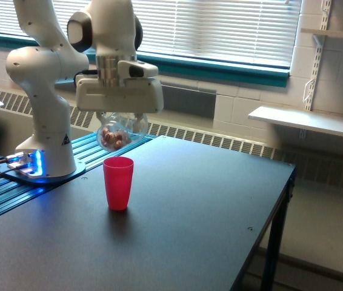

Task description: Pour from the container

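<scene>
While no writing is legible, the tool (120, 121) clamps the container (118, 131) above the red cup (118, 182).

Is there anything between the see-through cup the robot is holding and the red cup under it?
No. In the exterior view, only open air separates the clear cup, held in the gripper, from the red cup standing on the table.

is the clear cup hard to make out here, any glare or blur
Exterior view: the clear cup under the claw blends into the bright background, only its brownish-pink pieces stand out; window blinds are washed out; red cup is sharp, casting a faint shadow on the dark table.
</scene>
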Controlling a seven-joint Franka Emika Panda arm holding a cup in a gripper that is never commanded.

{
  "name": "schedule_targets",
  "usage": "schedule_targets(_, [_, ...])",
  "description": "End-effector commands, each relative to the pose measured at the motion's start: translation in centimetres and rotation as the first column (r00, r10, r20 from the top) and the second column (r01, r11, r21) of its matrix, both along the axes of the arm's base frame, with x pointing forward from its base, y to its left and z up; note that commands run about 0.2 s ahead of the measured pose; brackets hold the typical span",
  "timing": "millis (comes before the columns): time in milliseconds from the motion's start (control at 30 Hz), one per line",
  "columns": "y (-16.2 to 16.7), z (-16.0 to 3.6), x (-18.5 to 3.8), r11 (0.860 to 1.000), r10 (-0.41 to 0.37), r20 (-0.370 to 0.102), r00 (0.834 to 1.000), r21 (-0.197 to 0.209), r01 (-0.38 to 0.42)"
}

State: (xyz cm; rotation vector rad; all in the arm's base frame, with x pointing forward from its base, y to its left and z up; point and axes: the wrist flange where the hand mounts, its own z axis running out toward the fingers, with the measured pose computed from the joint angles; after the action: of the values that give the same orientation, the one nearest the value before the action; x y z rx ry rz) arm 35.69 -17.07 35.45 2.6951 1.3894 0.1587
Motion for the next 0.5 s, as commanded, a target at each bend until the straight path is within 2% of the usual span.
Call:
schedule_targets(33, [-0.4, 0.0, 0.1, 0.996, 0.089, 0.014, 0.996, -0.017, -0.089])
schedule_targets(167, [-0.7, -0.2, -0.2, 0.993, 0.112, 0.028, 0.993, -0.026, -0.111])
schedule_targets(267, [-1.1, -0.7, -0.8, 0.990, 0.132, 0.060, 0.989, -0.053, -0.129])
schedule_targets(500, [-1.8, -1.5, -2.2, 0.987, 0.148, 0.105, 0.983, -0.074, -0.140])
